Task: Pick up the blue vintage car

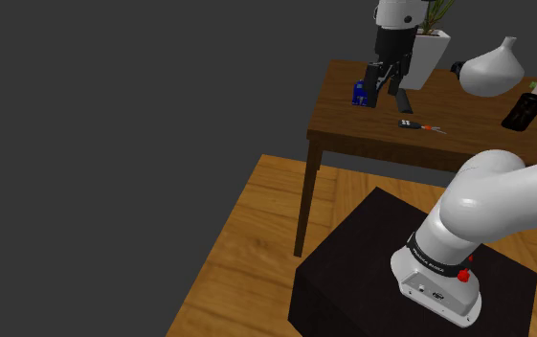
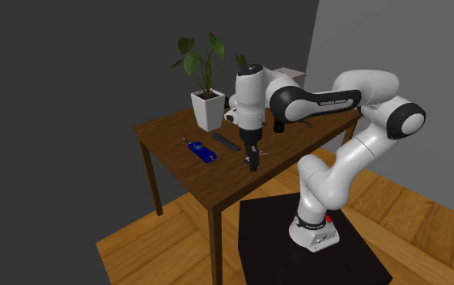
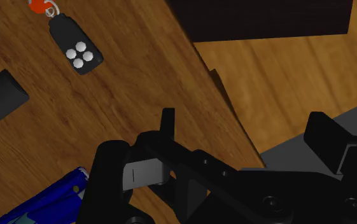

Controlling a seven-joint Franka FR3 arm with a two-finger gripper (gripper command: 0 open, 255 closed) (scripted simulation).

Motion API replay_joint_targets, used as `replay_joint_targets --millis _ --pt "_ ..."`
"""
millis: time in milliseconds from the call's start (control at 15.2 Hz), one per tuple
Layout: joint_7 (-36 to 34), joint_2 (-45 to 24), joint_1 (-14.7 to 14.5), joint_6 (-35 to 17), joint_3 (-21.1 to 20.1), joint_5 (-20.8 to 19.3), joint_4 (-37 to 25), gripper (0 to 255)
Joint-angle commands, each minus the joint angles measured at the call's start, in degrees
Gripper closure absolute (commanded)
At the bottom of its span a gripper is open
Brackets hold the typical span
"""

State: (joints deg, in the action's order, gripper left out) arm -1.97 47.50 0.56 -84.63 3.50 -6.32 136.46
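Observation:
The blue vintage car point(image 1: 360, 93) stands on the dark wooden table point(image 1: 352, 134), close to the edge at the shoulder view's left. In the second exterior view the car point(image 2: 203, 151) lies left of my gripper point(image 2: 252, 158). My black gripper point(image 1: 382, 88) hangs just above the table, beside the car and apart from it. In the wrist view its fingers point(image 3: 167, 127) stand apart with nothing between them; below the gap lie the table edge and floor. The car point(image 3: 43, 203) shows off to the side of one finger.
A black key fob point(image 3: 75, 48) with an orange tag lies on the table near the gripper. A dark flat bar point(image 2: 227, 143), a white plant pot point(image 2: 210, 109), a white vase point(image 1: 491, 69) and a black object point(image 1: 523, 110) also stand there. The black stand point(image 1: 400, 278) is below.

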Motion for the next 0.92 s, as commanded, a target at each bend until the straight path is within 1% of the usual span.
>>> replay_joint_targets --millis 0,396,858 --pt "0.0 0.0 0.0 0.0 0.0 0.0 0.0 0" --pt "-4.56 -13.13 3.9 -5.35 3.53 -0.35 -6.91 0" --pt "-8.94 -27.64 7.7 -8.8 8.22 0.72 -17.0 0"
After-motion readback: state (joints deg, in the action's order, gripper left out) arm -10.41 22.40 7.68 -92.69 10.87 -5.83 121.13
